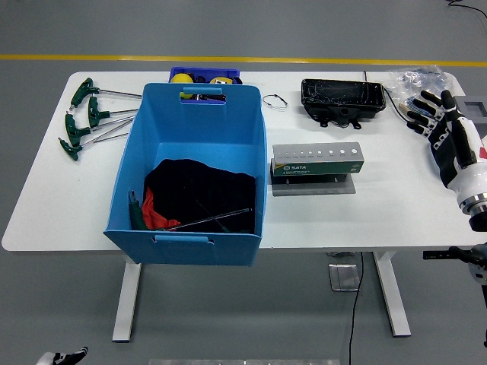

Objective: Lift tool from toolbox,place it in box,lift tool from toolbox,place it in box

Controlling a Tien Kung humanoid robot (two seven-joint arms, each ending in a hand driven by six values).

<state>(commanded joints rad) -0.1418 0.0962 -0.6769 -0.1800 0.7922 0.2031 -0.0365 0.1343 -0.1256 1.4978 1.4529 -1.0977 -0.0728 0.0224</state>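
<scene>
The right hand hangs over the table's far right side, fingers spread wide, holding nothing. 4 green T-handle wrenches lie on the table left of the big blue box. A long thin tool lies inside the box on a black cloth. The grey tool stand shows empty holes. This could be between picks or after the last drop; I cannot tell which. The left hand barely shows at the bottom edge.

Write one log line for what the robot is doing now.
right hand: open, holds nothing, table's right end | blue box: tool inside | T-handle wrenches: on table
</scene>
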